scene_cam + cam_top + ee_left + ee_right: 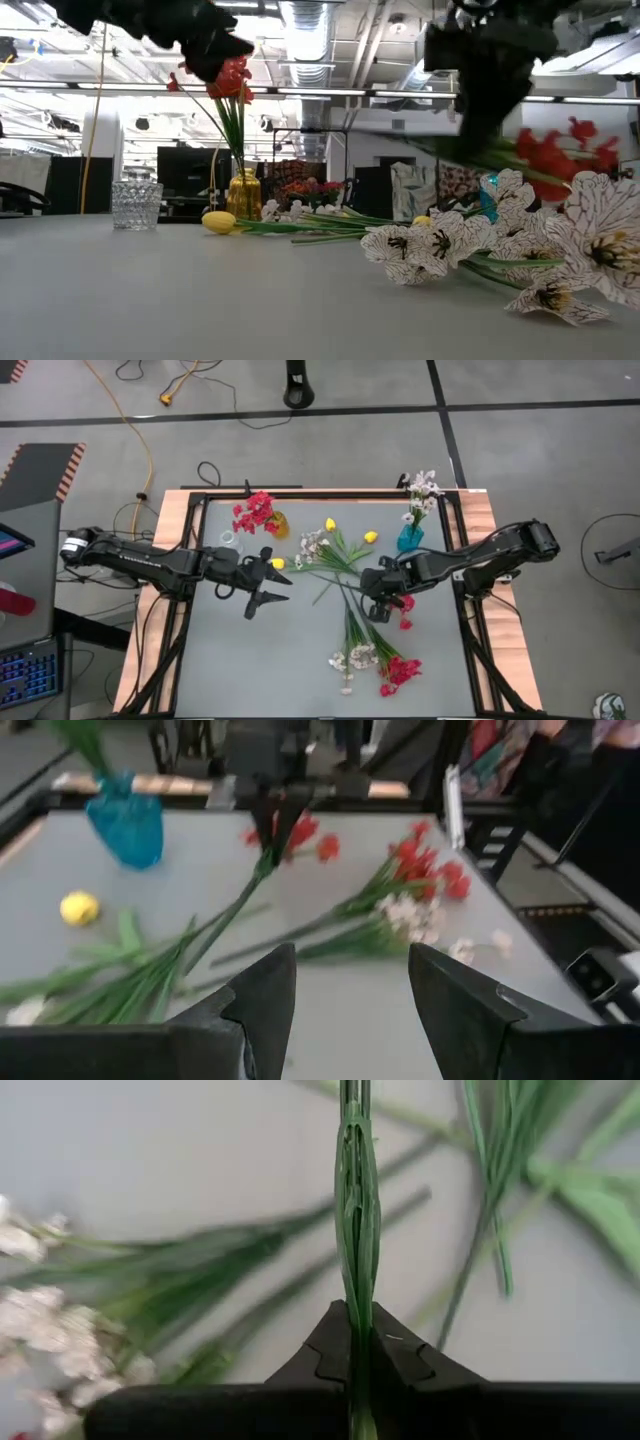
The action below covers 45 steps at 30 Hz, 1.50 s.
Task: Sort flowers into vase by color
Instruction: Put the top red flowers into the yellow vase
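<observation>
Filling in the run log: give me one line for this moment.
right gripper: shut on red flower stem, lifted | left gripper: open, hovering mid-table | red flowers in amber vase, white in blue vase

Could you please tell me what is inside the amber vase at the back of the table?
The amber vase holds one red flower spray, its green stems going down into the neck. Nothing else shows inside; the stem ends are hidden by the vase.

No text, label, brand or number can be read anywhere — not on table, vases or arms
</observation>
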{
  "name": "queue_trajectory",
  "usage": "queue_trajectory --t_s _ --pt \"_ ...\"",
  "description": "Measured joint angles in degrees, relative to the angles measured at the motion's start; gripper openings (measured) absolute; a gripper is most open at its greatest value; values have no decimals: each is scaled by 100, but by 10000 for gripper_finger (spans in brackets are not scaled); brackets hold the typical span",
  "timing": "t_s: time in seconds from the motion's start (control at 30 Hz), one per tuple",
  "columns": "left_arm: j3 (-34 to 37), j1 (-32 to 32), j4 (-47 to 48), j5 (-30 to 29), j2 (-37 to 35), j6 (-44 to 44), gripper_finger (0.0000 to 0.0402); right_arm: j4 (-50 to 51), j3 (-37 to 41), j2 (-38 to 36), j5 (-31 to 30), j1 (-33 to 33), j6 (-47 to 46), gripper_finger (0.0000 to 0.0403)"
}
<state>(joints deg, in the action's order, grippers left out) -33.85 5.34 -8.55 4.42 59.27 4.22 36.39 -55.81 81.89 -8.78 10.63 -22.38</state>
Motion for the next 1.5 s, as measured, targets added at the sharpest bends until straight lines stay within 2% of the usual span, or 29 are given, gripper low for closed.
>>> queue_trajectory --t_s 0.13,0.27,0.5,0.63,0.8,1.0,1.1,1.3,1.5 --pt "0 216 -423 -68 0 42 183 -196 -180 -2 -15 0 688 42" --pt "0 386 -694 -67 0 446 183 -598 -212 -2 -19 49 1661 42" --pt "0 453 -705 -109 0 1552 182 -1437 -215 -2 -28 262 3605 42" --pt "0 451 -748 -409 0 2131 182 -1820 -217 -2 -67 378 4516 41" --pt "0 449 -782 -629 199 2979 182 -2209 -217 -2 -591 486 5428 41" --pt "0 449 -969 -594 924 4059 182 -2780 -217 -2 -1041 665 6518 41" --pt "0 449 -1404 -484 1287 4465 182 -3010 -219 -2 -1180 789 6996 41" --pt "0 449 -2962 -45 2075 5324 182 -3077 -219 -4 -1482 1046 7823 41" --pt "0 449 -4111 -23 2854 5979 182 -3173 -219 -4 -1759 1227 8527 41"
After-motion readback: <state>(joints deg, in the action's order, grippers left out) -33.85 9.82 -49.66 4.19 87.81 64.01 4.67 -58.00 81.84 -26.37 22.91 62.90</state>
